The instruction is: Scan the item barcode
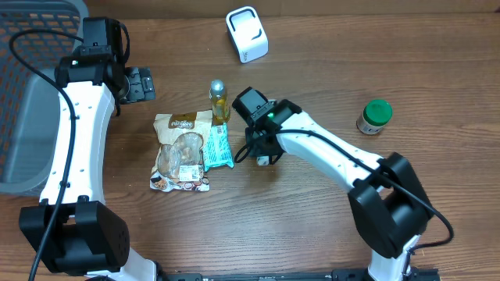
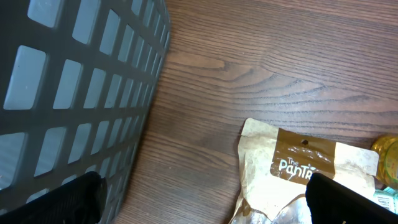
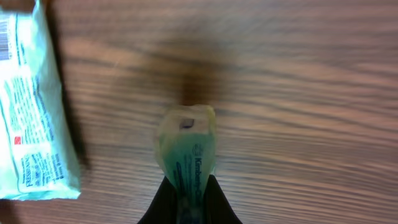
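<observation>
The right gripper (image 3: 189, 194) is clamped on a small pale-green plastic tissue packet (image 3: 186, 146) near the middle of the wooden tabletop (image 1: 328, 78). The packet's lower end is hidden between the fingers. The left gripper (image 1: 141, 83) stands wide apart beside a grey plastic basket (image 1: 23, 117), which is cut off at the left edge.

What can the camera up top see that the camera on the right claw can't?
Only the overhead view shows the white scanner, the grey basket, the green-lidded jar, the yellow bottle, the brown snack bag and the open left claw. Only the right wrist view clearly shows the small pale green packet, with its hang hole, pinched in the shut right claw. Both show the teal packet lying flat and the wooden table.
</observation>
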Motion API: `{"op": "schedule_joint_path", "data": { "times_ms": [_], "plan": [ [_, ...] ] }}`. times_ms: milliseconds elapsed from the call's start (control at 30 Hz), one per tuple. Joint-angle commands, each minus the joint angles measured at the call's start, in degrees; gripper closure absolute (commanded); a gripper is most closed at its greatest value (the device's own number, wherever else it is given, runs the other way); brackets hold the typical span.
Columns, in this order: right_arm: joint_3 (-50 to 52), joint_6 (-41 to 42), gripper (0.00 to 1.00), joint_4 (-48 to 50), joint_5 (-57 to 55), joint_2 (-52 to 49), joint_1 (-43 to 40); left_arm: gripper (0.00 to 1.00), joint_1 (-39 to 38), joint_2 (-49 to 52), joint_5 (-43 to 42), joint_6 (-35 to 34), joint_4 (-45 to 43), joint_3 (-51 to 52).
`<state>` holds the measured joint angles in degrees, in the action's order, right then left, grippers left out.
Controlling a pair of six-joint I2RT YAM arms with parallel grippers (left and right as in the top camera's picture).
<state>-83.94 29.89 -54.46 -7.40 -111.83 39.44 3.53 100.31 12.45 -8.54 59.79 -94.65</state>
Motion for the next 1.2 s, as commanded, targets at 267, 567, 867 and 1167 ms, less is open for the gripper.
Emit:
{"op": "schedule_joint_path", "data": {
  "times_ms": [267, 567, 867, 1167],
  "plan": [
    [0.26, -0.33, 0.96, -0.35, -4.59, 2.84, 0.04, 0.01, 0.57, -0.68, -0.07, 0.83, -0.09, -1.22],
    [0.26, -0.31, 0.96, -1.44, -7.15, 2.69, 0.04, 0.0, 0.57, -0.68, -0.07, 0.83, -0.09, -1.22],
    [0.33, 0.2, 0.96, -1.2, -7.13, 0.52, 0.04, 0.0, 0.57, -0.68, -0.07, 0.83, -0.09, -1.22],
    [0.37, 0.2, 0.91, -0.98, -7.08, 0.15, 0.04, 0.0, 0.57, -0.68, -0.07, 0.83, -0.09, -1.22]
  ]
}}
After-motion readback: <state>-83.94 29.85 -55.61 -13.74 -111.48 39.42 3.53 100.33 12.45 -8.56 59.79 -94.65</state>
